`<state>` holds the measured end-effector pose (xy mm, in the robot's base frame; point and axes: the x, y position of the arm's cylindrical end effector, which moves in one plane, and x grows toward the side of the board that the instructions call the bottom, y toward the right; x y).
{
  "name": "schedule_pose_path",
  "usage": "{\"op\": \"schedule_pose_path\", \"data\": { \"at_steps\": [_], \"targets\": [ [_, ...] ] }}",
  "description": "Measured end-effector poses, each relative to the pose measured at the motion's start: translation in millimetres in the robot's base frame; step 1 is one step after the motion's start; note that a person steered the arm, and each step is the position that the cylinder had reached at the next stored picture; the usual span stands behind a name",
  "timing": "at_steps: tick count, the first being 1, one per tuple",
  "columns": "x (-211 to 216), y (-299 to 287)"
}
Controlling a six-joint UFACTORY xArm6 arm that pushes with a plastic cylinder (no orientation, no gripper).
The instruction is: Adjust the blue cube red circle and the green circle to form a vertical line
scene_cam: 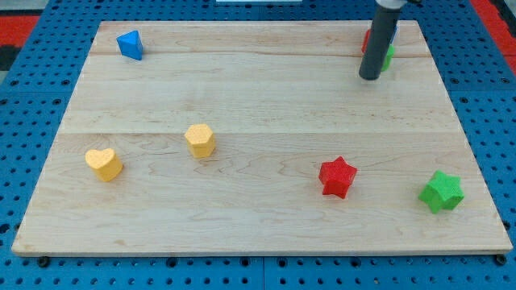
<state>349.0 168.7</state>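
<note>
My rod comes down at the view's top right and my tip rests on the board. Three blocks sit clustered right behind the rod, mostly hidden by it. A sliver of the red circle shows on the rod's left. A bit of the blue cube shows on its right. The green circle peeks out on the right just below the blue one. My tip is just below this cluster, touching or nearly touching the green circle. How the three lie against each other cannot be made out.
A blue triangular block sits at the top left. A yellow hexagon and a yellow heart lie at the left middle. A red star and a green star lie at the bottom right. The wooden board is edged by blue pegboard.
</note>
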Motion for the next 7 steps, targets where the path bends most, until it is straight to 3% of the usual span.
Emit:
{"op": "schedule_pose_path", "data": {
  "at_steps": [1, 2, 3, 5, 7],
  "targets": [
    [21, 72],
    [4, 143],
    [-55, 154],
    [-124, 137],
    [-128, 96]
  ]
}}
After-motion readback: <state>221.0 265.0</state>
